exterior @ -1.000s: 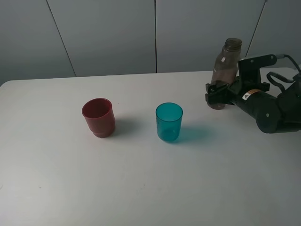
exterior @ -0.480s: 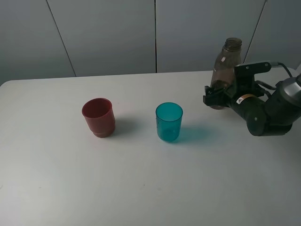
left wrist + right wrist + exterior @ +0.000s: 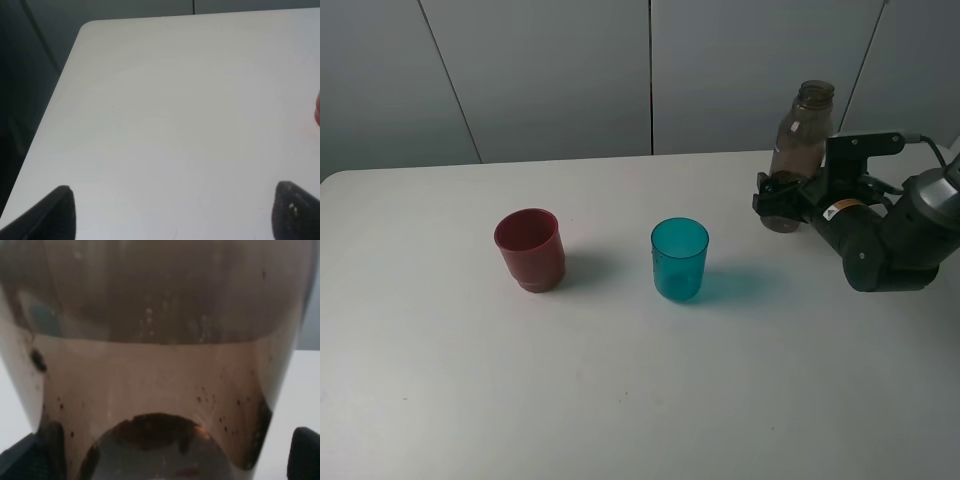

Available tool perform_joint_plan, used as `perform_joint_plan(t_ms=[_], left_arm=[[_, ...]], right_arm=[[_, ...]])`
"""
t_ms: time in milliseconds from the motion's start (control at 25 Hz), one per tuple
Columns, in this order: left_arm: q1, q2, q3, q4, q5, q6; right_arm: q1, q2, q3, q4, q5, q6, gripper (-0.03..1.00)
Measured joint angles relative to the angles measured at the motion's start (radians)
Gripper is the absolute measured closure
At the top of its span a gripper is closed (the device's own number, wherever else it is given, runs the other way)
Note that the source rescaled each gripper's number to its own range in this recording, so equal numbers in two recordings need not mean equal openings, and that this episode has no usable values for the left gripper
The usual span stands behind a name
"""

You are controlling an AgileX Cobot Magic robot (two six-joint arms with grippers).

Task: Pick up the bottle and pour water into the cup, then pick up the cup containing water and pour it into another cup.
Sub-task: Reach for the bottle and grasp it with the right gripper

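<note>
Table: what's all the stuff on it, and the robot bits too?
bottle: one, smoky grey-brown, upright at the table's far right.
teal cup: one, see-through teal, upright mid-table.
red cup: one, dark red, upright, left of the teal cup.
table: one, white, under everything.
wall: grey panels, behind the table.
right gripper: one, black, open around the bottle's lower part.
left gripper: one, black, open over bare table near its left edge.

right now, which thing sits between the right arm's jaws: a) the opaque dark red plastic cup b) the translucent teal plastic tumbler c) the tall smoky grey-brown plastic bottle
c, the tall smoky grey-brown plastic bottle fills the right wrist view between the jaws
</note>
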Motion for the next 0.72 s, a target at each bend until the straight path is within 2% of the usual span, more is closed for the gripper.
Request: perform_joint_plan(t_ms=[280, 720], left_arm=[[0.000, 0.000, 0.000, 0.000, 0.000, 0.000], [0.000, 0.000, 0.000, 0.000, 0.000, 0.000]], right_arm=[[0.000, 0.019, -0.037, -0.022, -0.017, 0.046, -0.03], [0.000, 0.030, -0.074, -0.028, -0.040, 0.052, -0.03]])
